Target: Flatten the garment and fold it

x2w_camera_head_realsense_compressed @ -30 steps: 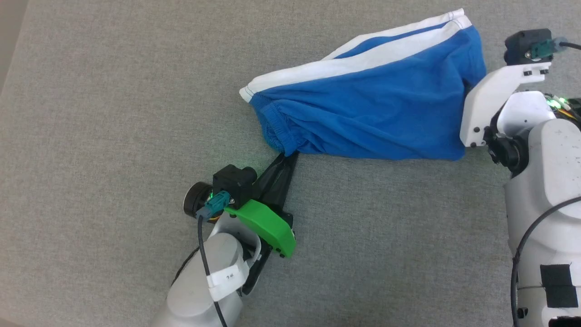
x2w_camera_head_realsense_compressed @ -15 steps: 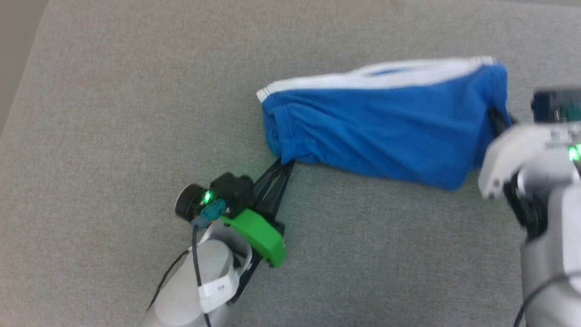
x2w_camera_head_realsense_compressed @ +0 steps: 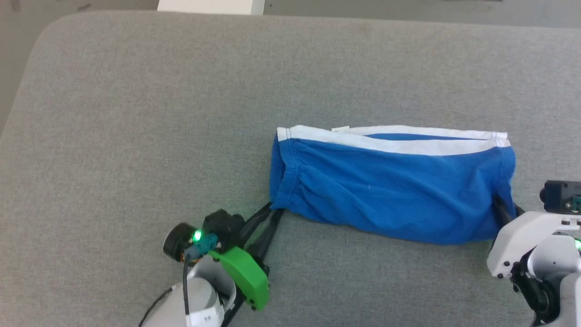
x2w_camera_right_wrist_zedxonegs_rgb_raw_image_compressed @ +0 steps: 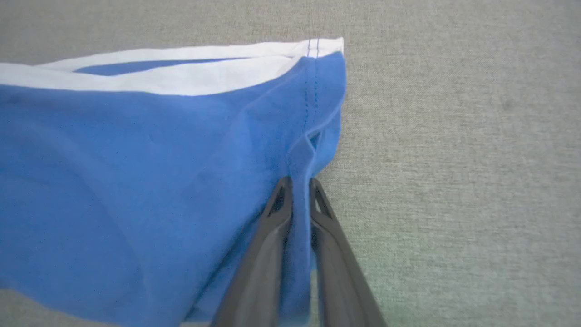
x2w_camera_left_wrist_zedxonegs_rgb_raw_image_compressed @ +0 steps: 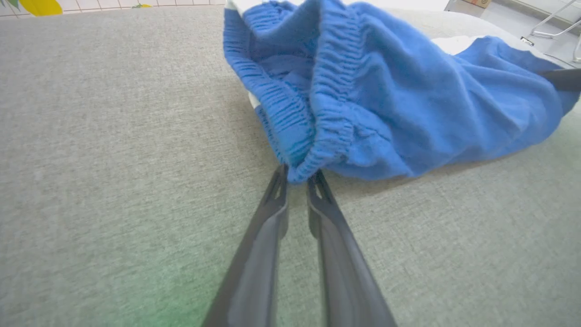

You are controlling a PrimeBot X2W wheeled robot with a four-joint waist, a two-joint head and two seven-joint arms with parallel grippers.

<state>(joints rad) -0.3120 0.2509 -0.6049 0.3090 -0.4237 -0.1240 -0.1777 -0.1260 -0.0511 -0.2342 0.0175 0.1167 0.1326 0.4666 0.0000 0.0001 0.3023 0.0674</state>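
The blue shorts [x2w_camera_head_realsense_compressed: 390, 200] lie stretched sideways across the grey padded table [x2w_camera_head_realsense_compressed: 136, 113], with the white stripe [x2w_camera_head_realsense_compressed: 408, 146] along the far edge and the gathered waistband [x2w_camera_head_realsense_compressed: 285, 181] toward my left. My right gripper [x2w_camera_right_wrist_zedxonegs_rgb_raw_image_compressed: 299, 184] is clamped on a fold of fabric at the leg end. My left gripper [x2w_camera_left_wrist_zedxonegs_rgb_raw_image_compressed: 298, 178] has its tips on either side of the waistband's near corner. I see a narrow gap between the fingers, and I cannot tell whether it is pinching.

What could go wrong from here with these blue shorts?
1. The left gripper has only the corner of the waistband at its fingertips; a pull could slip it free.
2. The right gripper pinches a thin fold of the garment, which may bunch rather than flatten.
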